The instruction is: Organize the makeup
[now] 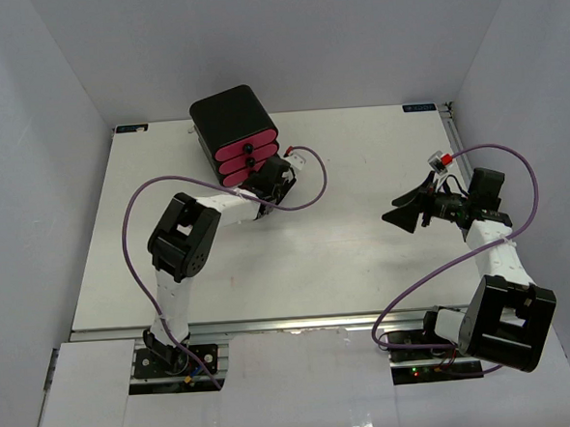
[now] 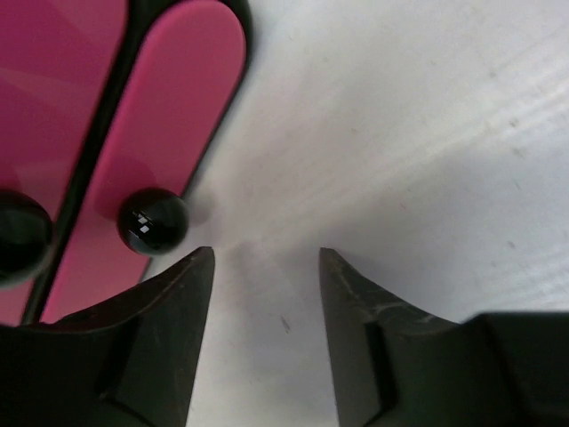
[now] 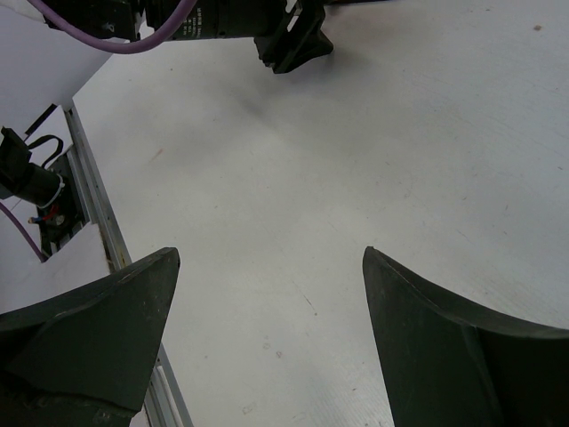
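No makeup shows in any view; the lipstick tubes, the orange squeeze tube and the tan bottle are out of sight. A black box (image 1: pixel 229 115) with three pink drawers (image 1: pixel 247 156) stands at the back middle of the table, drawers shut. My left gripper (image 1: pixel 268 179) is open and empty, right at the foot of the drawer fronts. In the left wrist view the gripper (image 2: pixel 267 258) is over bare table, with the round black knob (image 2: pixel 153 221) of a pink drawer front (image 2: pixel 182 107) just off its left fingertip. My right gripper (image 1: pixel 407 213) is open and empty above the table's right half (image 3: pixel 271 258).
The white table (image 1: pixel 346 258) ends at a metal rail (image 1: pixel 272 323) in front of the arm bases. Purple cables (image 1: pixel 131 233) loop from both arms. The left arm's wrist (image 3: pixel 222 22) shows at the top of the right wrist view. Grey walls enclose the table.
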